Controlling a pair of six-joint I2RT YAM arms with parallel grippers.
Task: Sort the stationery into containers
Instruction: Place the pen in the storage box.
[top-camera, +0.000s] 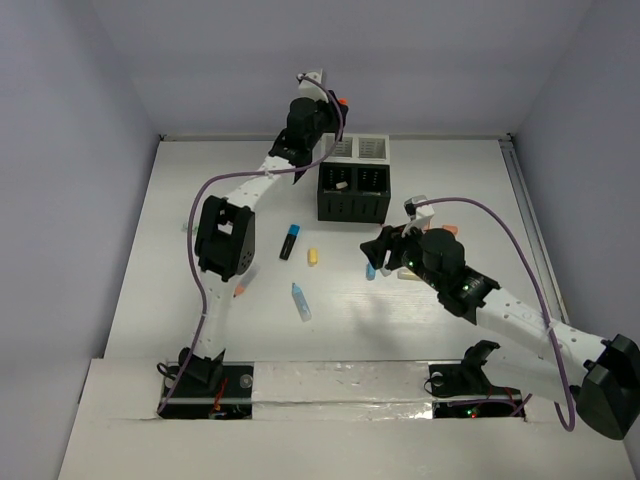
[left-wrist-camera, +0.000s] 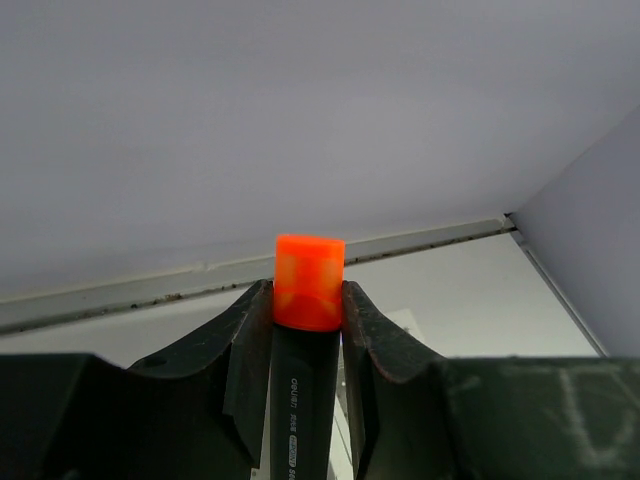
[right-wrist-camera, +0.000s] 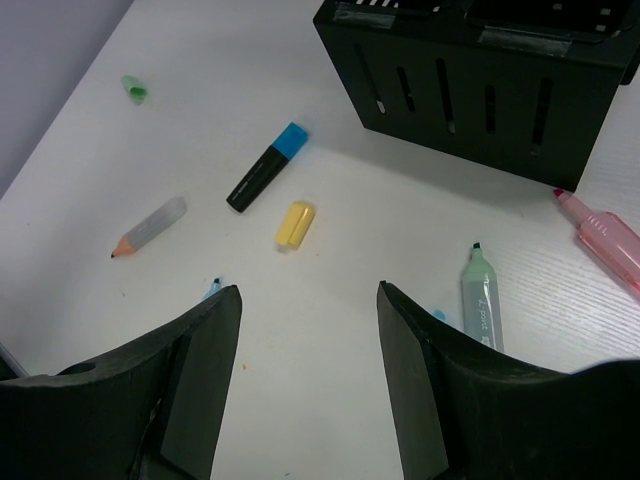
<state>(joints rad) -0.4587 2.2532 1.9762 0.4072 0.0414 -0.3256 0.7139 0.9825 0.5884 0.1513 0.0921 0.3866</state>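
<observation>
My left gripper (top-camera: 332, 101) is raised above the back left of the organizer and is shut on a black marker with an orange cap (left-wrist-camera: 309, 282); the cap (top-camera: 342, 102) sticks out past the fingertips. The organizer has a black part (top-camera: 352, 195) and a white part (top-camera: 361, 148) behind it. My right gripper (right-wrist-camera: 310, 300) is open and empty, high over the table in front of the black part (right-wrist-camera: 480, 100). Ahead of it lie a blue-capped black marker (right-wrist-camera: 266, 167), a yellow piece (right-wrist-camera: 296, 223), a short pencil (right-wrist-camera: 148, 226), a teal highlighter (right-wrist-camera: 482, 300) and a pink highlighter (right-wrist-camera: 605, 235).
A blue highlighter (top-camera: 300, 301) lies near the table's middle front. A small green piece (right-wrist-camera: 134, 90) sits far left. An orange item (top-camera: 240, 291) shows beside the left arm's elbow (top-camera: 222, 238). Walls close the table at the back and sides.
</observation>
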